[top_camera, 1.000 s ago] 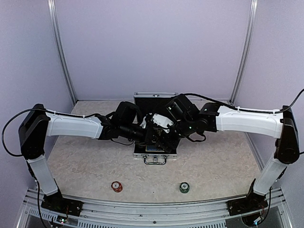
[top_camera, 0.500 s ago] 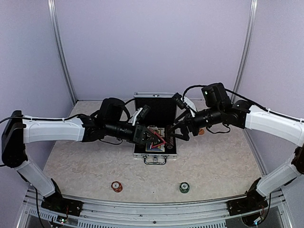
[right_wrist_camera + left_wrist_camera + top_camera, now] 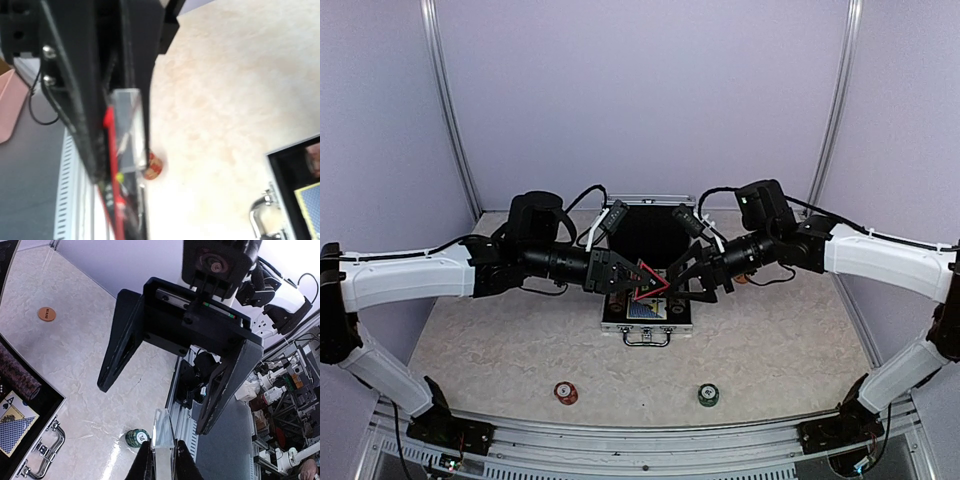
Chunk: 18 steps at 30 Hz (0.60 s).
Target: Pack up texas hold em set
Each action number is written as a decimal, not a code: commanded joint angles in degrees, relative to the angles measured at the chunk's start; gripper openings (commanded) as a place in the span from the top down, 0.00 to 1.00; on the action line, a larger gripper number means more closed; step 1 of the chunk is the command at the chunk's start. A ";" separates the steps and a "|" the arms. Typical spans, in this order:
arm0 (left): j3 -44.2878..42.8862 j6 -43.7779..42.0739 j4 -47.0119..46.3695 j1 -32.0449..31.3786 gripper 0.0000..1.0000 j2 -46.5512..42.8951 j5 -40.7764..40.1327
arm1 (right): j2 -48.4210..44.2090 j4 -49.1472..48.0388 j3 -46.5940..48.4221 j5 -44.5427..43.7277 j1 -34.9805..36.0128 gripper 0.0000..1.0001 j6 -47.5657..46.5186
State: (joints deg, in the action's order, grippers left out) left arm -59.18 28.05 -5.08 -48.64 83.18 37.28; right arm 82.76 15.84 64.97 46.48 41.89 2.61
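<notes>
The silver case [image 3: 616,326] lies open mid-table with its black lid [image 3: 645,232] upright. In the left wrist view a blue card deck [image 3: 15,432] and a dark chip stack [image 3: 17,375] sit inside it. My left gripper [image 3: 620,277] is shut on the red-black triangle marker [image 3: 651,281] and holds it above the case. The left wrist view shows the marker edge-on [image 3: 164,432] between my fingers. My right gripper [image 3: 692,280] faces it, open, its fingers [image 3: 120,340] spread to either side of the marker's tip without touching. The right wrist view is blurred and shows the marker [image 3: 125,130].
A red chip stack [image 3: 565,392] and a green chip stack [image 3: 708,395] stand near the front edge, left and right of the case handle [image 3: 647,338]. An orange disc [image 3: 46,314] lies on the table right of the case. Metal rails run along the front.
Both grippers have risen out of the case. The left gripper has lifted the triangle marker. The right arm swung out to the right, then brought its open gripper up to the marker.
</notes>
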 commanded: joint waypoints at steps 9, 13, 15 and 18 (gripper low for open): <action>0.53 -2.10 -0.69 -0.91 1.00 -1.18 1.59 | 5.03 -1.69 5.01 9.88 -0.31 0.27 0.21; 0.90 -2.28 -0.50 -0.84 1.00 -1.51 0.47 | 5.92 0.05 5.65 10.43 -0.47 0.35 -0.72; 0.98 -2.21 -0.37 -0.76 1.00 -1.61 0.13 | 5.94 0.44 5.41 10.73 -0.54 0.37 -1.01; 1.16 -2.13 -0.61 -0.68 1.00 -1.70 -0.06 | 5.42 -0.53 4.34 10.63 -0.71 0.41 -0.52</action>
State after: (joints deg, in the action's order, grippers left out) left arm -58.83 26.68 -4.93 -49.21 83.11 37.93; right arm 88.18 15.99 69.14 55.37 41.71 2.37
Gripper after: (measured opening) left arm 0.097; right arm 0.611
